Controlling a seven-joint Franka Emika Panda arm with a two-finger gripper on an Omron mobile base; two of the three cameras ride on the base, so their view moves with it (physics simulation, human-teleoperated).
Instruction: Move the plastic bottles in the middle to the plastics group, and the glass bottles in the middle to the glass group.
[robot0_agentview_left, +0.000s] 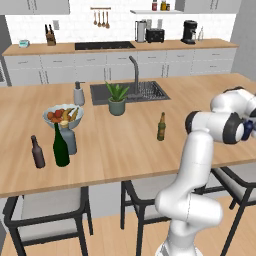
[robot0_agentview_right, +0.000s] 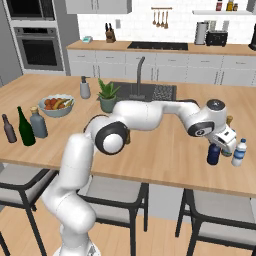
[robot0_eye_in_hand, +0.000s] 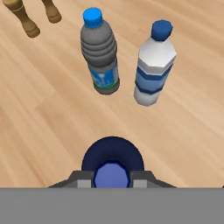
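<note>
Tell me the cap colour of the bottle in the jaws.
Blue, on the dark navy bottle; hand view shows it best.

two water bottles (robot0_eye_in_hand: 131, 61) crowd ahead; counter (robot0_eye_in_hand: 39, 113) left free.

Hand view: the navy bottle (robot0_eye_in_hand: 112, 164) is cut off low by the grey band, its lower body unseen; two tan objects (robot0_eye_in_hand: 26, 19) are clipped by the top edge, identity unclear. Left base view: the arm's wrist and gripper, with the frame edge, hide most of the navy bottle (robot0_agentview_left: 248, 129). Labels on the two water bottles (robot0_eye_in_hand: 103, 78) are unreadable.
</note>
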